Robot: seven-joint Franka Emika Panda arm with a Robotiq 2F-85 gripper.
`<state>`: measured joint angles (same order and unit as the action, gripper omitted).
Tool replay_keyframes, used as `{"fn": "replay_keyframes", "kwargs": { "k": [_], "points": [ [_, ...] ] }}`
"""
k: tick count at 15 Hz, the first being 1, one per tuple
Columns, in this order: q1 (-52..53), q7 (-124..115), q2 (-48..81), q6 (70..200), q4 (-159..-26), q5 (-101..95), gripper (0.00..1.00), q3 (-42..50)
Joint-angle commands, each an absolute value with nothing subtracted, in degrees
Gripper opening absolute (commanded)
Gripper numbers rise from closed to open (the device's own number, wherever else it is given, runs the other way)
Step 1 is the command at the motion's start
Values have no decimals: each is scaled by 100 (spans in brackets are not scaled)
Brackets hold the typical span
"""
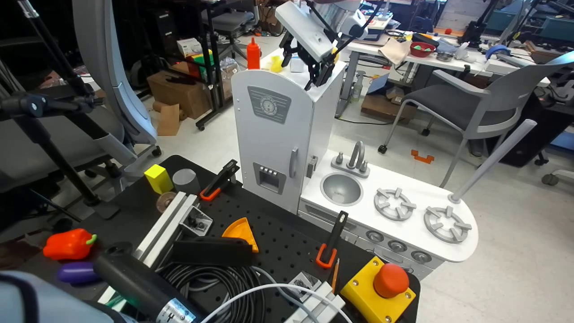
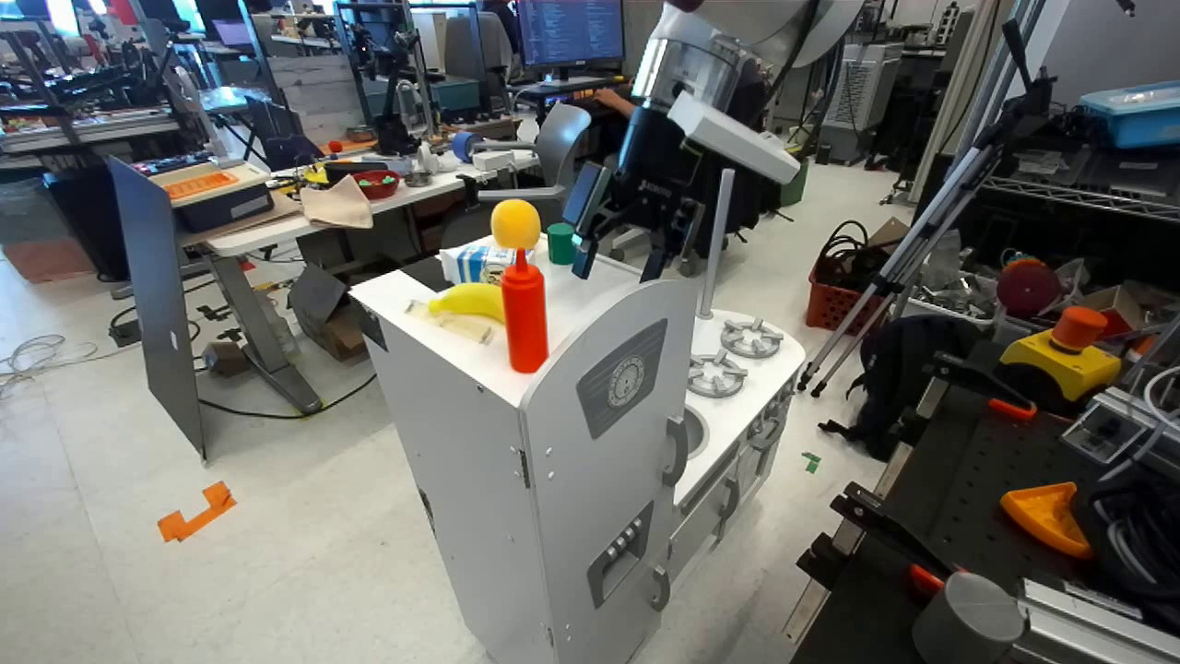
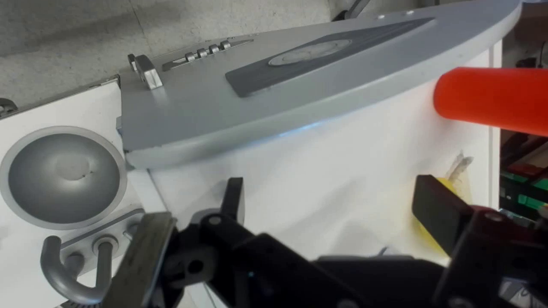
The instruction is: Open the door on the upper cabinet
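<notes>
The upper cabinet is the tall white tower, seen in both exterior views. Its door lies flat against the tower front, closed, with a grey dial plate near its top. The door also shows in an exterior view and, from above, in the wrist view. A grey handle stands on the door's edge toward the sink; it also shows in an exterior view and the wrist view. My gripper is open and empty above the tower top, behind the door's upper edge, away from the handle.
On the tower top stand a red bottle, a banana, a carton, a yellow ball and a green cup. The low counter holds a sink and faucet. A black pegboard table faces the door.
</notes>
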<state>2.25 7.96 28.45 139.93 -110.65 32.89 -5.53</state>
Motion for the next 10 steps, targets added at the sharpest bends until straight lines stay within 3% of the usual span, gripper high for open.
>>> {"fn": "replay_keyframes", "kwargs": {
  "k": [1,10],
  "points": [
    [148,720,2920,13916,-11131,3029,100,-710],
    [228,879,1962,13098,-12609,2079,100,-748]
  ]
}}
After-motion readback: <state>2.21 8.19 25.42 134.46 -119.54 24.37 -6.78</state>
